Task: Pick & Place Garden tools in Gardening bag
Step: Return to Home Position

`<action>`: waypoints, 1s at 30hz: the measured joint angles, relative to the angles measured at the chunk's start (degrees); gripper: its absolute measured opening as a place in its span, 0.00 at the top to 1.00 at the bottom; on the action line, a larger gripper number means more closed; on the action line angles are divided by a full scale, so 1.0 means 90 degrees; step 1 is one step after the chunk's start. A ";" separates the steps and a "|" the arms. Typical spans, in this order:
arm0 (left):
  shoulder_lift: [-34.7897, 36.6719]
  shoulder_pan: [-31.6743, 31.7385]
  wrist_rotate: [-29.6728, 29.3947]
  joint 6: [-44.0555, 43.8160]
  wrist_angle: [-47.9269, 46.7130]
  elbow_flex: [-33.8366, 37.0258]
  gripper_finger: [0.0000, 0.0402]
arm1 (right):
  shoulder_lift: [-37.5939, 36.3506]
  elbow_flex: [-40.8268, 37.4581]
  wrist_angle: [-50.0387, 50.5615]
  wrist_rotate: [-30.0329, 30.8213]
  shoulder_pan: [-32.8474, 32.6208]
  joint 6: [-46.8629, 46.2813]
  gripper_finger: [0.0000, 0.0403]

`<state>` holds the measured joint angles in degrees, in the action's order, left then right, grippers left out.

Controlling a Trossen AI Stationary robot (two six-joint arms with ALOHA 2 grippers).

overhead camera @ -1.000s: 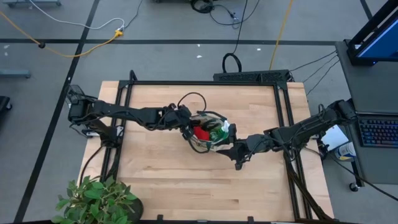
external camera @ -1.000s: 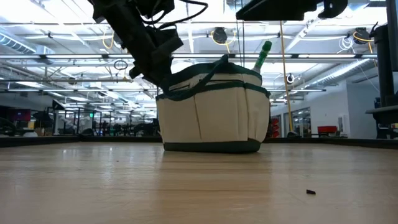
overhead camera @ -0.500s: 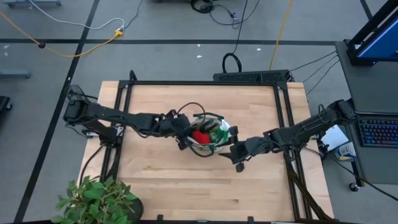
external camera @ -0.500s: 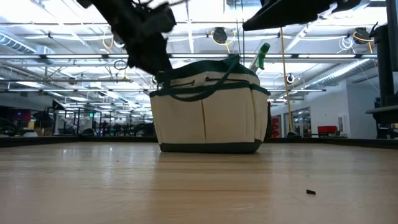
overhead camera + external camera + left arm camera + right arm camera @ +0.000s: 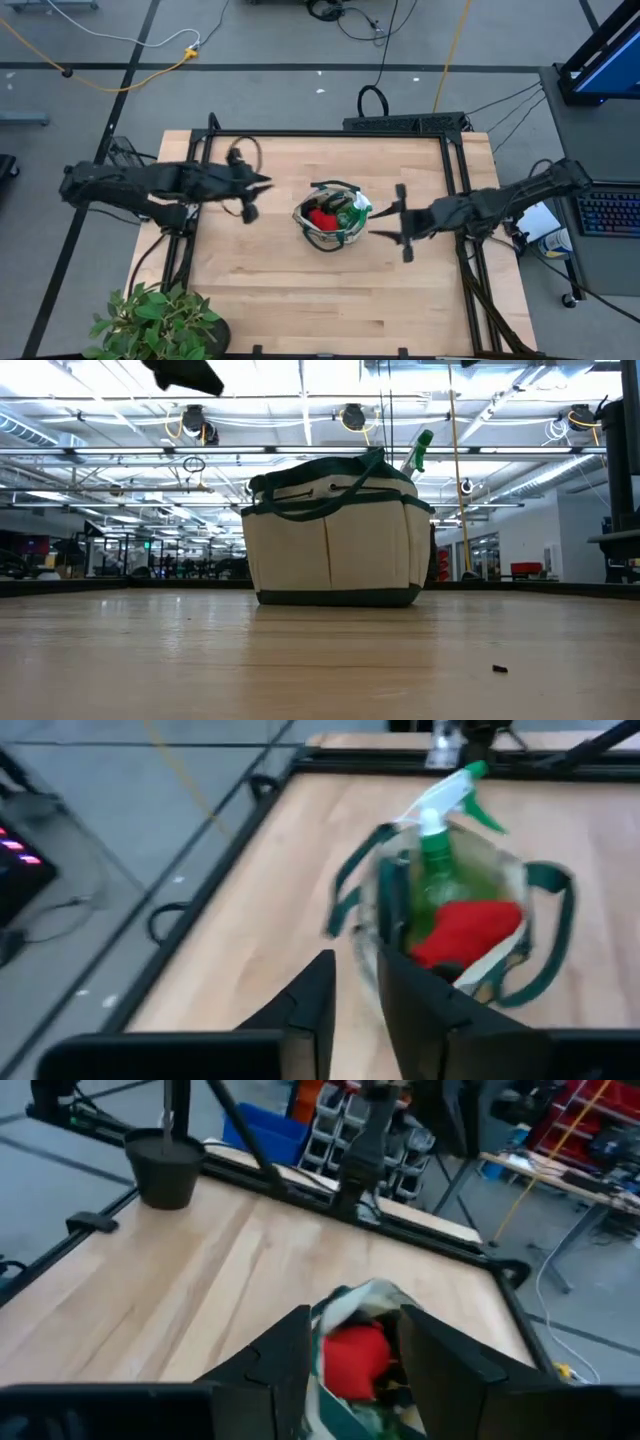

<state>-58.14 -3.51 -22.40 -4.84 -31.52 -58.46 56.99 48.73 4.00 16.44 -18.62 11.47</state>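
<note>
Wood of the worktop (image 5: 200, 660) runs across the near ground of the low view, with 1 dark speck (image 5: 500, 668) lying on it. Behind that the bag (image 5: 330, 550) stands upright near the worktop's middle, its green handles draped over the rim. The spray bottle (image 5: 418, 448) pokes its nozzle above the rim on the far side, and the red glove (image 5: 322, 217) shows inside from above. In the high view no garden tool lies loose on the worktop, so the packing looks done, and the step in hand is judged to be the arms' return to rest.

The left tool (image 5: 250, 195) hovers above the worktop to the bag's left, apart from it. Its fingers are released with a narrow gap and carry nothing. Its wrist view looks across at the bottle and glove in the bag. The right tool (image 5: 402, 222) hangs just beside the bag on the other side, also clear of the fabric. Its fingers are partly open and empty.

Farther off, the potted plant (image 5: 150, 320) sits at the worktop's corner on the left arm's side, well away from both arms.

The next move calls for no grasp. Each arm has only to fold back toward its own base, rising enough to avoid snagging a handle loop and tipping the bag.
</note>
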 joint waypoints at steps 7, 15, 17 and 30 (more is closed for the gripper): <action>0.1247 -0.0005 -0.0485 0.0353 -0.0486 0.0344 0.91 | -0.1098 -0.0361 0.0455 -0.0017 0.0492 -0.0035 0.66; 0.2988 -0.0083 0.0052 0.0880 0.0382 0.2245 0.98 | -0.2100 -0.1418 0.0264 -0.0296 0.0832 -0.0146 0.67; 0.3430 -0.0085 0.0095 0.1106 0.0559 0.2642 0.96 | -0.2357 -0.1710 -0.0058 -0.0740 0.0922 -0.0207 0.67; 0.6068 -0.0078 0.0100 0.1343 0.1260 0.4180 0.92 | -0.4343 -0.3263 -0.0759 -0.1338 0.1503 -0.0535 0.67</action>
<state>-3.52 -4.21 -21.50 7.25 -20.18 -20.84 17.91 19.36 -2.83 4.40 -5.08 6.65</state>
